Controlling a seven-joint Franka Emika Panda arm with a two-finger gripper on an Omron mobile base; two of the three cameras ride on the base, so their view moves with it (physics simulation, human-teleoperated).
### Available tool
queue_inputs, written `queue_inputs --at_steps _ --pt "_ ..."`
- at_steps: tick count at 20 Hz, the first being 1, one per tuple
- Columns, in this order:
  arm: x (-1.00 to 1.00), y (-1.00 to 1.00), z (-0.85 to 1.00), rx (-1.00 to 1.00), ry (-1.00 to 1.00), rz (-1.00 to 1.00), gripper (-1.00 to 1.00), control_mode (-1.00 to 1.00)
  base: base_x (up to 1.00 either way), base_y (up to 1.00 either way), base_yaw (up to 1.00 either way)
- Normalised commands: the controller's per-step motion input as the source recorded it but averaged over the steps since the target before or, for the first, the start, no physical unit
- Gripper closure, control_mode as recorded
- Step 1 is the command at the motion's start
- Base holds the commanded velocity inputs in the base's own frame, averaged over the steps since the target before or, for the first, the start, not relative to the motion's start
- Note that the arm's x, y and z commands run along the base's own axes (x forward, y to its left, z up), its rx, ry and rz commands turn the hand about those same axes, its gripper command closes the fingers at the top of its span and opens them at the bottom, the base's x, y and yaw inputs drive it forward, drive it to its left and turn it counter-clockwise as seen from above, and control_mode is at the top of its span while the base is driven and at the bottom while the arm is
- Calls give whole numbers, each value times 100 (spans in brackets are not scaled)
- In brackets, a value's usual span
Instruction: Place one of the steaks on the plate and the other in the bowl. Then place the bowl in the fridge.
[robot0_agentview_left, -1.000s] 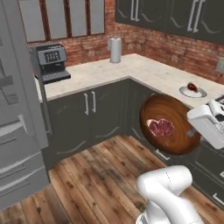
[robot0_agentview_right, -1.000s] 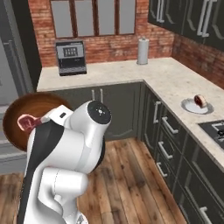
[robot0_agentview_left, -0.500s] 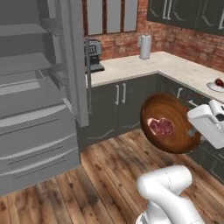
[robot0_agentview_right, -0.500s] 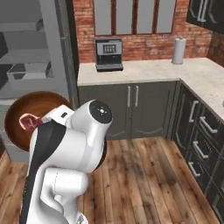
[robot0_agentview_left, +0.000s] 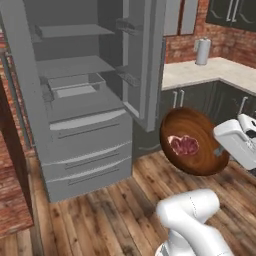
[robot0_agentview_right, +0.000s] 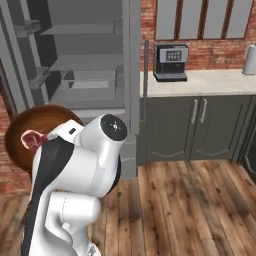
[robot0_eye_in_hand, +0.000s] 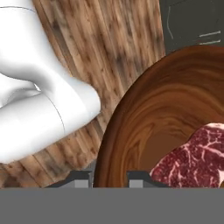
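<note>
Hand view puts you right at the pincer (robot0_eye_in_hand: 109, 177): its two small dark fingertips stand either side of the rim of the deep, glossy reddish-brown wooden bowl (robot0_eye_in_hand: 170, 113), pressed in on that rim, so you are carrying the bowl by its edge. Inside it, a flat red-pink raw steak with pale marbling (robot0_eye_in_hand: 194, 159) lies against the inner wall, away from the pinched part of the rim.

From the left base view, the bowl (robot0_agentview_left: 194, 141) hangs in mid-air above the wooden plank floor (robot0_agentview_left: 100, 215), tipped so its open mouth faces the camera, with the steak (robot0_agentview_left: 183, 145) sitting low in the hollow. The white hand grips it at its right edge.

What your next move turns on is where the tall grey metallic fridge (robot0_agentview_left: 75, 100) lies: to the left of the bowl in the left base view and farther away, with its doors swung open and the pale shelves (robot0_agentview_left: 75, 65) bare. From the right base view, the bowl (robot0_agentview_right: 30, 131) sits at the far left, with the open fridge (robot0_agentview_right: 90, 75) behind and above it. I judge that the bowl must travel forward and up to reach a shelf, and that it ought to be levelled first, since tipped like this the steak could slide out.

Farther off, a black coffee machine (robot0_agentview_right: 170, 61) stands on the pale counter (robot0_agentview_right: 200, 82) over dark grey cabinets (robot0_agentview_right: 195, 122)
</note>
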Motion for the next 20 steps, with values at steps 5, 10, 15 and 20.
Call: queue_inputs --at_steps 5,10,15,20 --pt "0 0 0 0 0 0 100 100 25 77 7" --pt "0 0 0 0 0 0 100 100 58 19 0" --pt "0 0 0 0 0 0 100 100 76 -10 0" --pt "0 0 0 0 0 0 100 100 71 4 0"
